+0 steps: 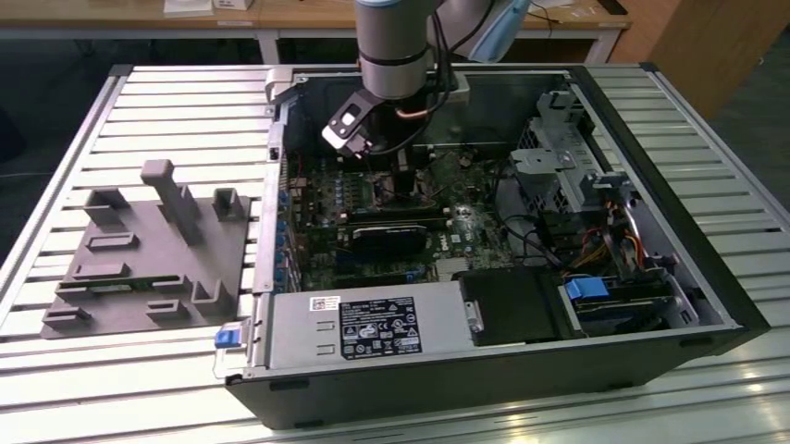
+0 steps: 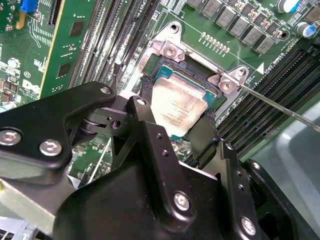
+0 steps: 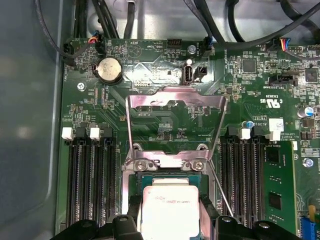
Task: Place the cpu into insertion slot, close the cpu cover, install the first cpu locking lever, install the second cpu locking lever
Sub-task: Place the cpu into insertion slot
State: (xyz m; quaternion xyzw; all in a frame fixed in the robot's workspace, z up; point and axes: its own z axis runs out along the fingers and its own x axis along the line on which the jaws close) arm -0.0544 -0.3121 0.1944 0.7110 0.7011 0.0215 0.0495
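- Slatted metal table (image 1: 148, 102) is carrying an open computer case (image 1: 494, 379) lying on its side, with a grey moulded holder (image 1: 148, 250) sitting beside it toward the exterior view's left.
- The arm (image 1: 395, 46) is reaching straight down into the case, so the tool is working square to the green board (image 3: 85, 115).
- The tool (image 2: 176, 114) is pinching the chip (image 3: 170, 210) by two opposite edges, its black fingers (image 2: 146, 100) pressing in from either side and leaving the silvery top uncovered.
- The chip is sitting squarely over the socket (image 3: 165, 178), between the banks of long black memory slots (image 3: 92, 190). It is probably resting in or just above the recess, though I cannot tell which from these angles.
- The cover (image 3: 175, 95) is standing swung up on its hinge, on the far side from the tool, leaving the socket open for the chip.
- A thin wire lever (image 2: 280, 106) is lying released beside the socket, clear of the fingers. Neither closing nor locking is showing as done.
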